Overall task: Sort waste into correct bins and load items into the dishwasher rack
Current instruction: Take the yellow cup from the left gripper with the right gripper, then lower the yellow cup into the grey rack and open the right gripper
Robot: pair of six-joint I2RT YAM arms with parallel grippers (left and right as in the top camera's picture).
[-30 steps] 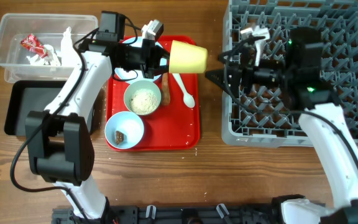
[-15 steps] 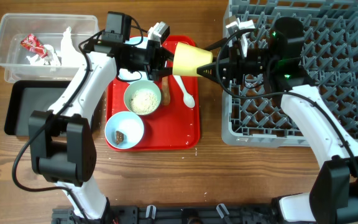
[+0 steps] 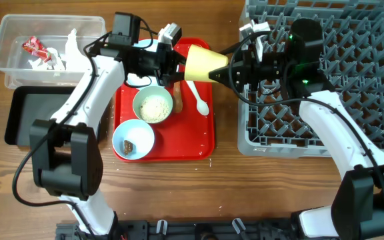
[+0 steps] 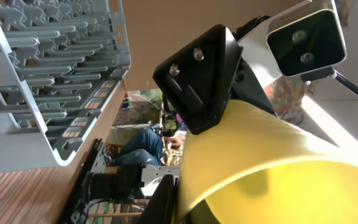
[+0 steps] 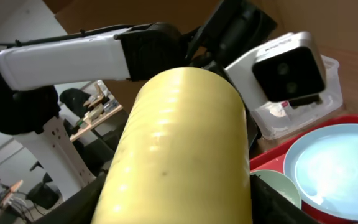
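The yellow cup [image 3: 204,62] lies on its side in the air above the red tray's far right corner. My left gripper [image 3: 180,65] is shut on its rim, and the rim is at the lower right of the left wrist view [image 4: 278,162]. My right gripper [image 3: 224,71] is open, its fingers on either side of the cup's base end [image 5: 179,149]. One blue bowl [image 3: 153,105] holds rice grains, another [image 3: 133,138] a brown scrap. The white spoon [image 3: 199,99] and a brown stick [image 3: 177,100] lie on the tray. The blue plate [image 5: 334,168] sits under my left arm. The grey rack [image 3: 352,133] is at the right.
The red tray [image 3: 199,143] sits mid-table. The clear tub [image 3: 12,40] at far left holds the red-and-white wrapper [image 3: 32,47] and tissue [image 3: 55,59]. The black tray [image 3: 25,113] lies in front of it, partly under my left arm.
My right gripper has swung left from over the rack to the cup and its fingers now flank the base. My left gripper has tilted the cup slightly toward it.
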